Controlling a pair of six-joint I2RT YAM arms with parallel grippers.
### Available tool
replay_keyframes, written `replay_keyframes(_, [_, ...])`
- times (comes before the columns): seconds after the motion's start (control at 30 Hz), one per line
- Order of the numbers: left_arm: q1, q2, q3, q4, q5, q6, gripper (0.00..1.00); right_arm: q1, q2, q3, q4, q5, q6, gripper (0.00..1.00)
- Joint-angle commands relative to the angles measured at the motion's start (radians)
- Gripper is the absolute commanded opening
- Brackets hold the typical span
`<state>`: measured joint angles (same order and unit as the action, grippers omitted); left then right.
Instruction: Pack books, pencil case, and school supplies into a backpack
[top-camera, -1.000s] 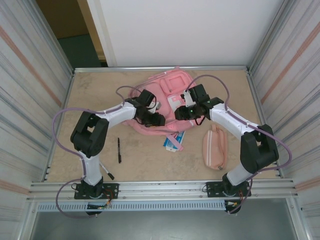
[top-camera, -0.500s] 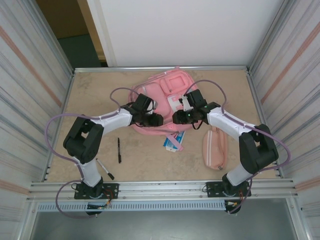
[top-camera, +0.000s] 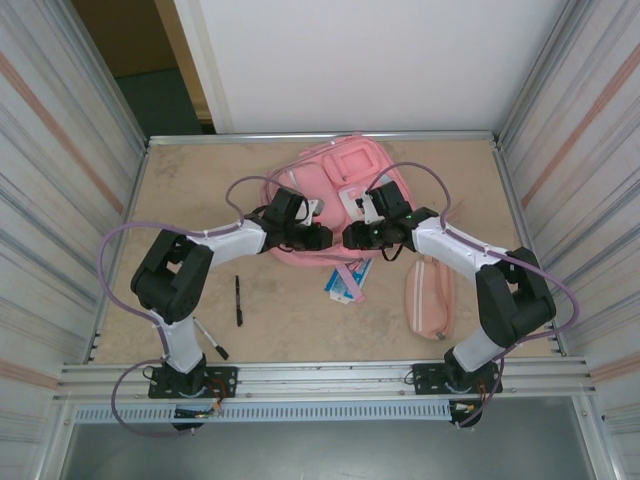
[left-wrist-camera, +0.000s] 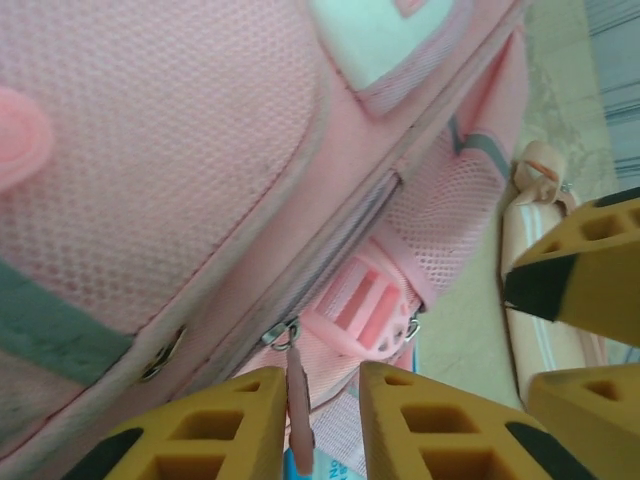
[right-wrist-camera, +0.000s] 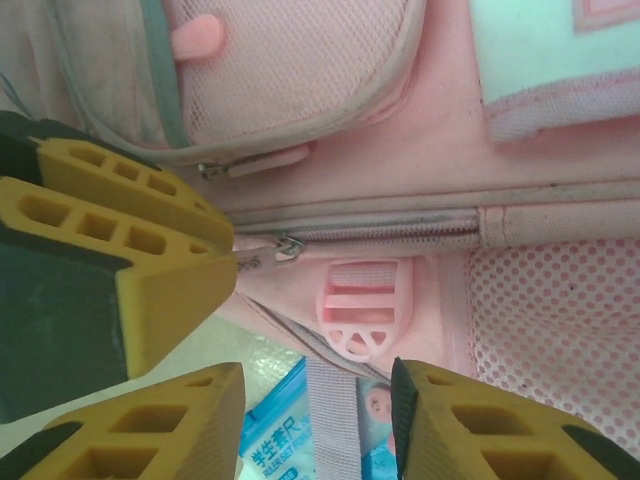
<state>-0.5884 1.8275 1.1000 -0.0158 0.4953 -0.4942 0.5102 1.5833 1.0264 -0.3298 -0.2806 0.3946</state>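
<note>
1. A black pen (top-camera: 238, 300) and a second pen (top-camera: 213, 343) lie on the table (top-camera: 200, 180). They are well to the left of the left end effector (top-camera: 318, 238) and nearer the arm bases, apart from each other.
2. The left end effector is down at the near edge of the backpack (top-camera: 335, 185). Its jaws are drawn close, with only a narrow gap. The zip pull (left-wrist-camera: 297, 420) of the backpack's long zip hangs between the fingers (left-wrist-camera: 240, 425). Whether it is actually pinched cannot be told.
3. The backpack lies flat, front pockets up, spreading away beyond both end effectors.
4. A blue-and-white packet (top-camera: 347, 283) lies on the table just on the near side of the two end effectors, partly under the backpack's strap.
5. The right end effector (right-wrist-camera: 318, 378) faces the left one, tips nearly meeting. Its jaws stand well apart and hold nothing. A pink buckle (right-wrist-camera: 355, 300) and strap sit just ahead of the gap.
6. The pencil case (top-camera: 430, 297) lies on the table to the right of the right end effector and nearer the arm bases, untouched.
</note>
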Motion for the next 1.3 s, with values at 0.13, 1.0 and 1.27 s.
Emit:
replay_keyframes(0.13, [-0.004, 0.044, 0.027, -0.093, -0.06, 0.043, 0.3, -0.011, 0.003, -0.016, 0.023, 0.007, 0.046, 0.42])
replay_keyframes(1.0, [-0.055, 0.125, 0.081, -0.159, -0.123, 0.028, 0.11, -0.025, -0.022, 0.001, -0.06, 0.155, 0.25, 0.46])
replay_keyframes(1.27, [-0.062, 0.044, 0.046, -0.069, -0.048, 0.001, 0.0, 0.042, -0.025, -0.006, 0.036, 0.2, 0.697, 0.51])
